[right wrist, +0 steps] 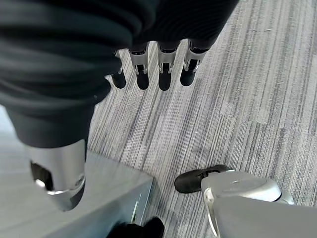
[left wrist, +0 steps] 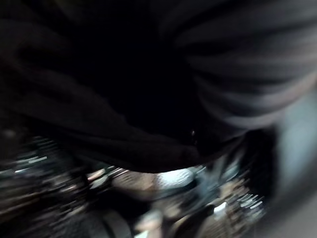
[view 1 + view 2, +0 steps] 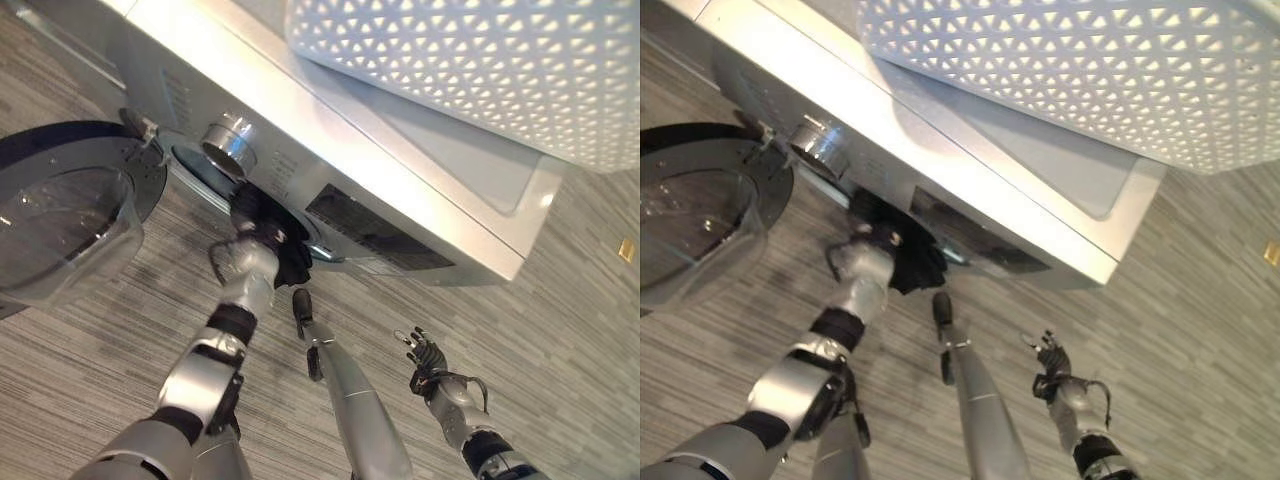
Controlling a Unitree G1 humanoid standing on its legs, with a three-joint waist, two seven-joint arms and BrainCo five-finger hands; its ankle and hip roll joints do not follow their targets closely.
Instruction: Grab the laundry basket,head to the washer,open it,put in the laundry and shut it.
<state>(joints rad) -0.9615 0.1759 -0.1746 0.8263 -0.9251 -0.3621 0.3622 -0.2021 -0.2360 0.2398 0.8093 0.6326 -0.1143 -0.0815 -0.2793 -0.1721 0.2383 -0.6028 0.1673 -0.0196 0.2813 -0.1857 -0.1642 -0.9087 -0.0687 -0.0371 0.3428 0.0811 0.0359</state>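
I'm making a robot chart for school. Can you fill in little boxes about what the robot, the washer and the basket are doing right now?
washer door: open, swung to the robot's left
washer: silver, front opening partly hidden by dark laundry
laundry: dark cloth at the opening, left hand pushed against it
left hand fingers: hidden in the cloth, cannot tell
right hand: low over the floor, holding nothing, fingers relaxed
laundry basket: white, on top of the washer
floor: grey striped
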